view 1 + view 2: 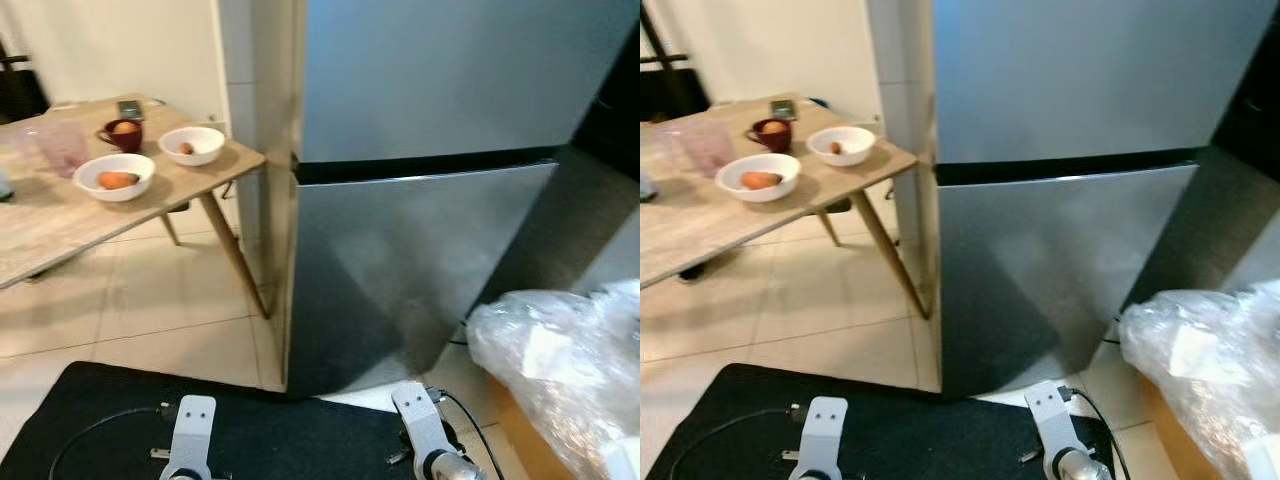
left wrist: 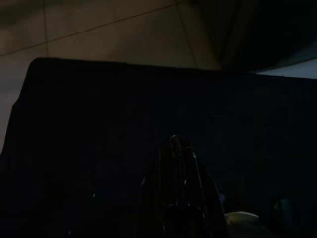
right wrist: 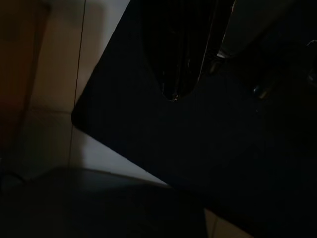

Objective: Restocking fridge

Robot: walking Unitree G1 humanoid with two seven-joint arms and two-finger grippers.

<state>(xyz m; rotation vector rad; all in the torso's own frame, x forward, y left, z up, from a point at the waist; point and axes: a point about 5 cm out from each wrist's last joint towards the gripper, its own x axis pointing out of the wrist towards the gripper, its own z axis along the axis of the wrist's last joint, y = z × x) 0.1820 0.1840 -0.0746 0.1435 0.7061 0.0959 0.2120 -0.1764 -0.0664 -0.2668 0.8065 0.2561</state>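
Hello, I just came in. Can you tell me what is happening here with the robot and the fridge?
The robot stands on a black mat facing a silver fridge whose doors are closed. Both arms hang low and are moving, handling nothing yet. To its left, a wooden table holds two white bowls and a dark red cup, each with food inside. A crumpled plastic bag lies at its right. Restocking has not visibly started.

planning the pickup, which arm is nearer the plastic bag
Right. The right arm hangs just beside the plastic bag; the left arm hangs farther off, on the table side.
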